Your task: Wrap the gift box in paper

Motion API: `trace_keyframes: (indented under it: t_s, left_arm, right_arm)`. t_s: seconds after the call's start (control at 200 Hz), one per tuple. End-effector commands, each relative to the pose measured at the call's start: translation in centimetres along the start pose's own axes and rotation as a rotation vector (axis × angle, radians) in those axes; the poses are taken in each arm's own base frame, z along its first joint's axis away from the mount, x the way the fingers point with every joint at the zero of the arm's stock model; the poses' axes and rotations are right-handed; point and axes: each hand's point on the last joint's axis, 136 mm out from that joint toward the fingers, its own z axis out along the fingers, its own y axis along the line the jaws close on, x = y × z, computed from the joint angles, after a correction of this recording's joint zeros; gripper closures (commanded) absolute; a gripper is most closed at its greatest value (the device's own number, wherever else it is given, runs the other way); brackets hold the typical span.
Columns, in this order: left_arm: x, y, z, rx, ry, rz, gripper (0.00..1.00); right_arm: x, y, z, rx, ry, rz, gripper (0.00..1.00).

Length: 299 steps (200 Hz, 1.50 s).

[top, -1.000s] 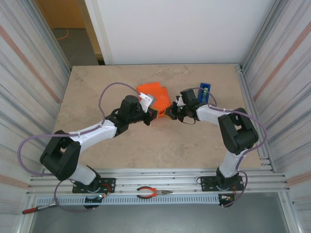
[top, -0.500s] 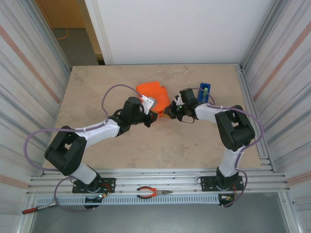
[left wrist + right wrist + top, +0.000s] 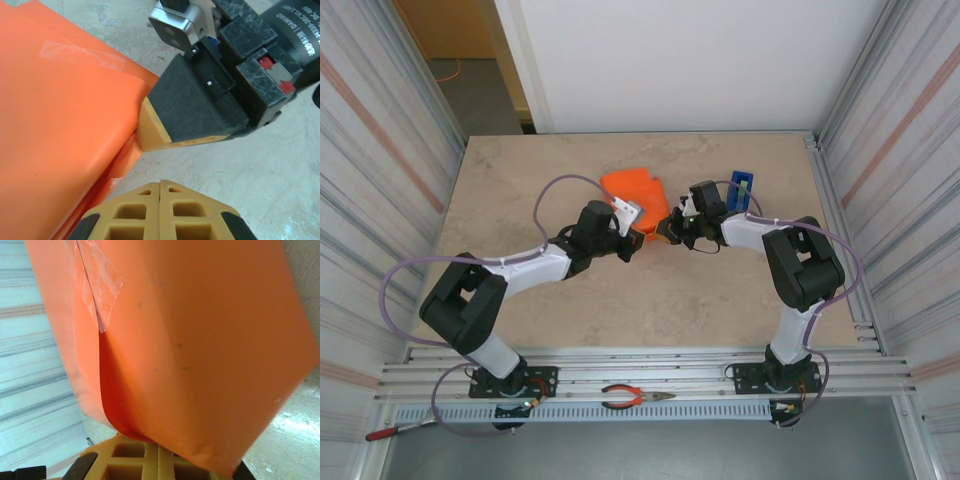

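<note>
Left claw (image 3: 634,240) nearer, gift box (image 3: 638,192) alongside

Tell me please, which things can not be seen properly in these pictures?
- Gift box faces: all views, wrapped in the paper.
- Fingertips of the right hand: right wrist view, under paper, cut by the bottom edge.
- Blue tape dispenser: top view, too small for detail.

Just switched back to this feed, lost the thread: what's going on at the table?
Both arms reach to the near corner of the gift box, already covered in orange paper with clear tape on a seam. The right gripper, shut, presses its tip against the fold at that corner. The left gripper, also shut, sits close by holding nothing. A blue tape dispenser stands beyond the right gripper.
</note>
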Motion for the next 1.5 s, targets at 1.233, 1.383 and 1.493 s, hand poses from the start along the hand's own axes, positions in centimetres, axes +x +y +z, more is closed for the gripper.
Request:
trace_keyframes:
  t_s: [1.233, 1.383, 1.493]
  left_arm:
    - [-3.1, 3.8, 2.5, -0.134, -0.076, 0.081, 1.0]
    - [-2.3, 4.3, 3.0, -0.147, -0.042, 0.079, 1.0]
    - [-1.6, 4.6, 3.5, -0.157, -0.012, 0.081, 1.0]
  right_arm:
    - [-0.3, 0.4, 0.1, -0.03, 0.003, 0.008, 1.0]
    - [-0.3, 0.2, 0.2, -0.029, 0.005, 0.009, 1.0]
    - [-0.2, 0.2, 0.2, -0.03, 0.006, 0.008, 1.0]
